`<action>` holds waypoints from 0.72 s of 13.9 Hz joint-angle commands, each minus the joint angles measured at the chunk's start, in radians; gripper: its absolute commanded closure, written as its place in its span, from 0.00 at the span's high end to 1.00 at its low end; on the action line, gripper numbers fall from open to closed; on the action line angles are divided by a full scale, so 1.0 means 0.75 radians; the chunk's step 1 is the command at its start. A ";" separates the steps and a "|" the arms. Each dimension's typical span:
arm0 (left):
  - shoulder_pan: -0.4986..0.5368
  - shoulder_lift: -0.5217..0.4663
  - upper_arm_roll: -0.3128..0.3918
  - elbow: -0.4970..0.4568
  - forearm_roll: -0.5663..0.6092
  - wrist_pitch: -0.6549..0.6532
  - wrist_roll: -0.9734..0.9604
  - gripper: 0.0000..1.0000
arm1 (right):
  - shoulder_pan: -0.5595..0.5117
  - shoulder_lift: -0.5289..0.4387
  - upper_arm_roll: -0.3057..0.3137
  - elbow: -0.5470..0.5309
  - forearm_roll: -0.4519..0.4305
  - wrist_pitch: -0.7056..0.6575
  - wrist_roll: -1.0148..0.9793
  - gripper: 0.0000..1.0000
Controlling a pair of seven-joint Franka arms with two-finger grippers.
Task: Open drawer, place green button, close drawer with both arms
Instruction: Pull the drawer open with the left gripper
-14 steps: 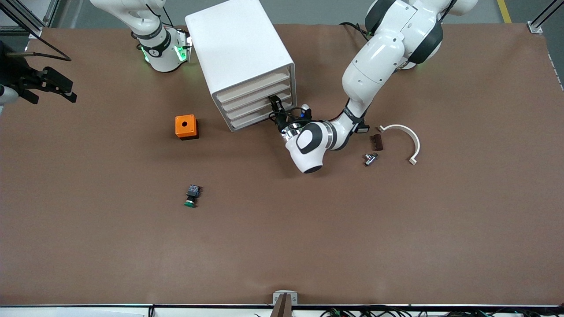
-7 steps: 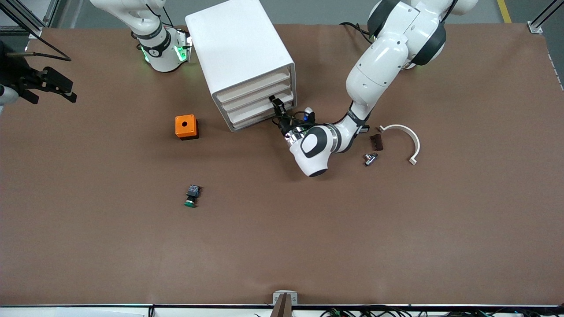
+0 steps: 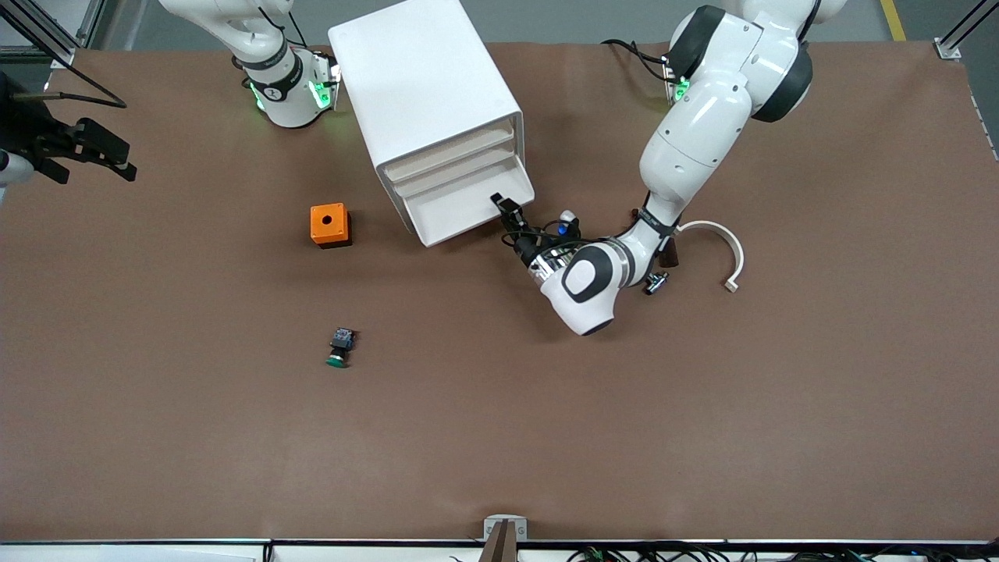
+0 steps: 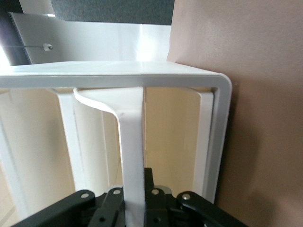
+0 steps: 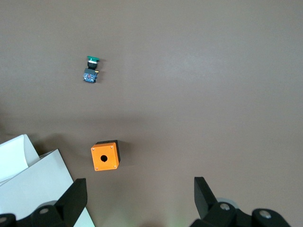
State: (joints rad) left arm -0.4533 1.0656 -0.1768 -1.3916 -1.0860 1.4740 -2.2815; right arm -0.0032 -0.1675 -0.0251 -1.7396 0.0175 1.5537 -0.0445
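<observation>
White drawer [image 3: 467,204]: pulled partly out, nothing visible inside.
Button [image 3: 339,348]: on table, green cap toward front camera.
Left gripper [image 3: 507,211]: pinching drawer's front.
Right gripper [image 5: 139,198]: spread, waiting above table.

- Desk [image 3: 499,437]: plain brown surface.
- Cabinet [image 3: 414,86]: white; drawer [image 3: 468,204] white with off-white front.
- Button [image 3: 339,348]: green cap, black body.
- Box [image 3: 329,225]: orange top, dark hole.
- Arms: white with black joint bands; left tool [image 3: 507,209] and right tool [image 5: 139,196] black.
- Curved part [image 3: 722,248]: white.
</observation>
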 commanded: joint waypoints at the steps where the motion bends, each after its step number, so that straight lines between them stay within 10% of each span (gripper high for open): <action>1: 0.068 0.029 0.011 0.043 -0.055 -0.006 -0.020 0.07 | 0.000 -0.020 0.001 0.002 -0.003 -0.010 0.010 1.00; 8: 0.134 0.039 0.013 0.053 -0.057 0.000 -0.020 0.12 | 0.004 0.004 0.001 0.055 -0.007 -0.030 0.002 1.00; 10: 0.134 0.035 0.011 0.060 -0.059 0.004 0.033 0.43 | 0.004 0.011 0.003 0.061 -0.003 -0.038 0.006 1.00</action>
State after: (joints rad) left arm -0.3497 1.0725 -0.1684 -1.3787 -1.1088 1.4812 -2.2761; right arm -0.0031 -0.1675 -0.0240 -1.7168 0.0175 1.5460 -0.0448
